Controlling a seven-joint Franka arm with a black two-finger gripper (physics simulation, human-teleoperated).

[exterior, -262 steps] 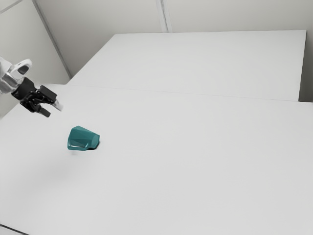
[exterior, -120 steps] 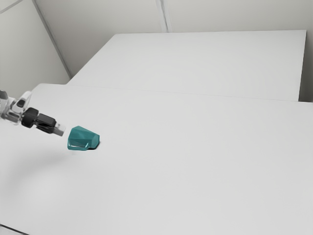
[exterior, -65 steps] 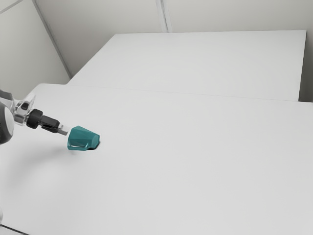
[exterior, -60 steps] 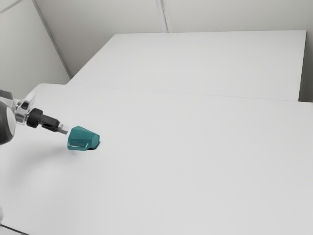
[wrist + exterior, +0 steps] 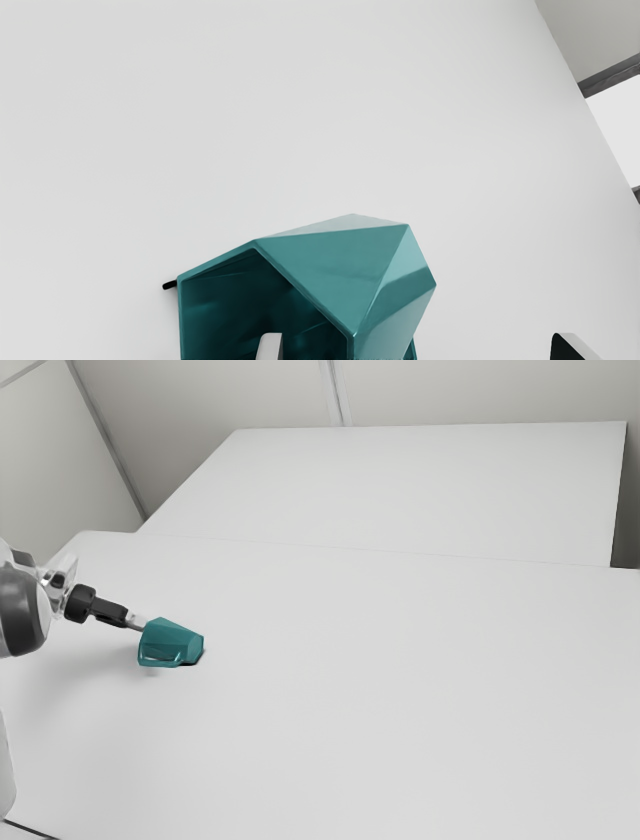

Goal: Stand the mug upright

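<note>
The teal faceted mug [image 5: 172,643] lies on its side on the white table, its mouth facing my gripper [image 5: 138,623], which reaches in low from the exterior view's left with its tips at the rim. In the wrist view the mug [image 5: 330,270] shows its dark inside. My gripper [image 5: 419,346] is open there, its fingers wide apart: one fingertip [image 5: 270,347] overlaps the mouth, the other stands off beyond the mug's outer wall. The near part of the rim lies between them. Whether the first finger touches the mug I cannot tell.
The white table [image 5: 400,690] extends around the mug. Behind it, in the exterior view, stands a large white surface [image 5: 420,490]. A table edge runs beyond the mug in the wrist view, with a grey frame [image 5: 607,76] past it.
From above and to the exterior view's left of the mug, my gripper has come down, turned, and advanced to the rim. The mug lies where it was.
</note>
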